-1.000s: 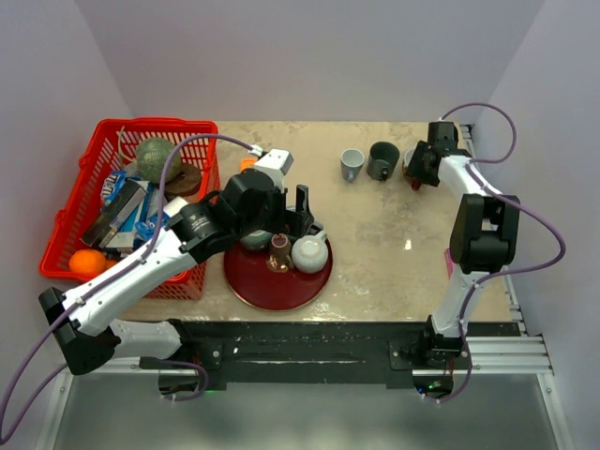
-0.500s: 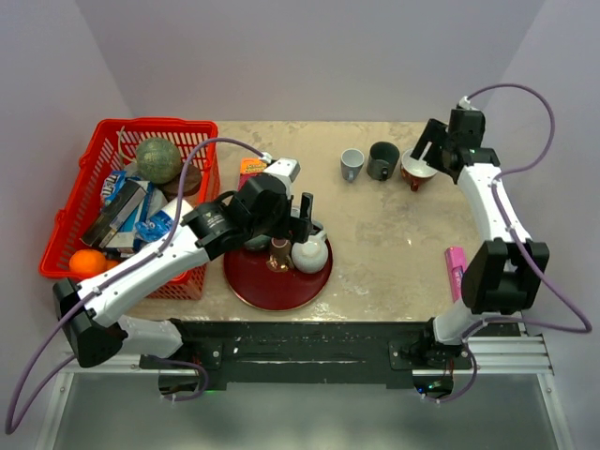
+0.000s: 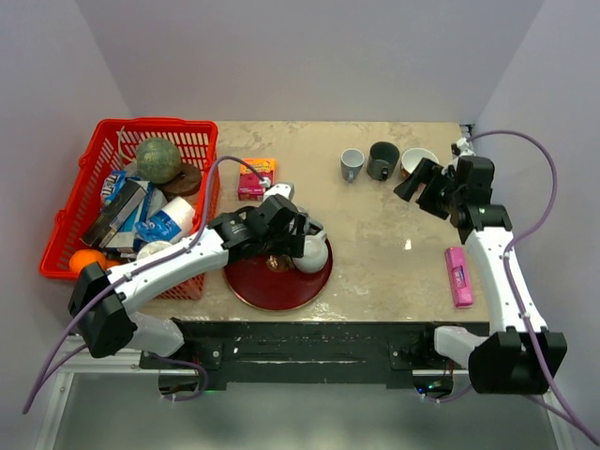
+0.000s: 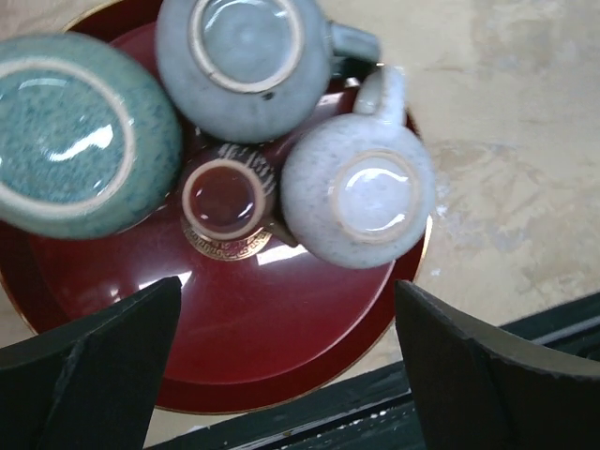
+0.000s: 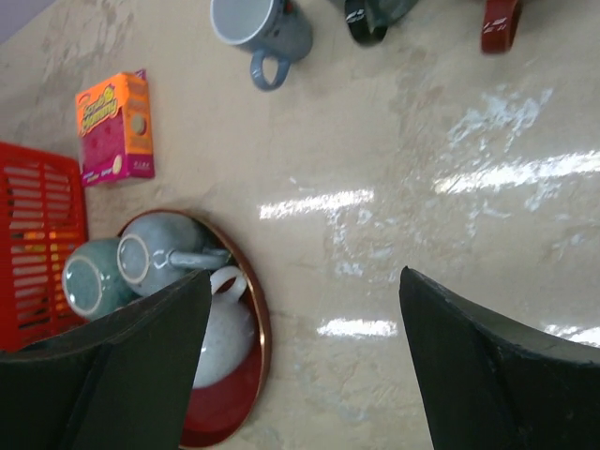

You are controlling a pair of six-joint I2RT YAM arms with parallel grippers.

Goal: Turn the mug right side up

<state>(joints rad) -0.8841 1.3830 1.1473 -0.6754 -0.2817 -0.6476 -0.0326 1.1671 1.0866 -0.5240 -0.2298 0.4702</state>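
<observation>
A dark red plate (image 3: 253,286) near the front holds several upside-down cups: a white speckled mug (image 4: 361,192), a grey mug (image 4: 246,56), a teal cup (image 4: 66,141) and a small brown cup (image 4: 225,202). My left gripper (image 3: 289,236) hovers over them, open and empty, its fingers (image 4: 112,366) wide apart above the plate. My right gripper (image 3: 422,187) is open and empty above bare table at the right. Its view shows the plate (image 5: 260,319) and the white mug (image 5: 220,342) at the lower left.
Upright at the back stand a blue-grey mug (image 3: 352,164), a dark mug (image 3: 382,159) and a white-lined brown cup (image 3: 418,157). A red basket (image 3: 155,123) of groceries sits at the left, an orange-pink box (image 3: 255,178) beside it. A pink object (image 3: 457,275) lies at the right.
My right gripper let go of the brown cup at the back, which stands upright, and drew back toward me. My left arm lowered over the plate, uncovering the orange-pink box.
</observation>
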